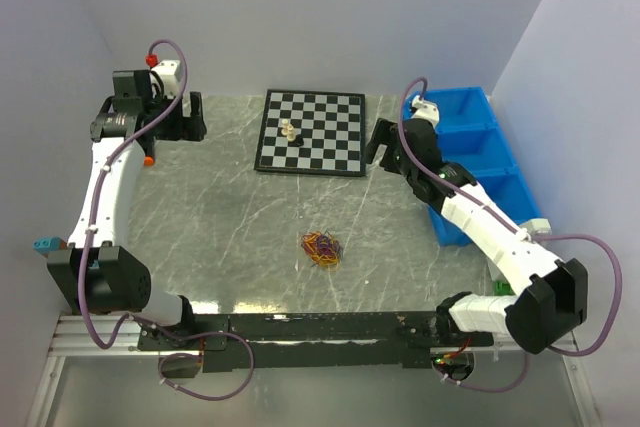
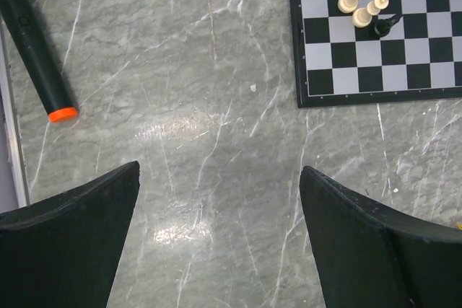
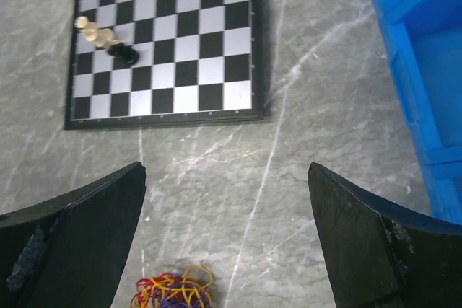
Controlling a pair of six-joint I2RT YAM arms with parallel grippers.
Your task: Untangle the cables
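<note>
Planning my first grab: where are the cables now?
Top view: the cables lie on the table, centre, on the arms' side of the chessboard. Right wrist view: at its bottom edge.

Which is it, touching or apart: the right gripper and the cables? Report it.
Apart. Top external view: the right gripper sits by the chessboard, bare table between it and the cables.

I note a grey marbled tabletop — soft glare mid-surface — enclosed by plain pale walls on three sides.
</note>
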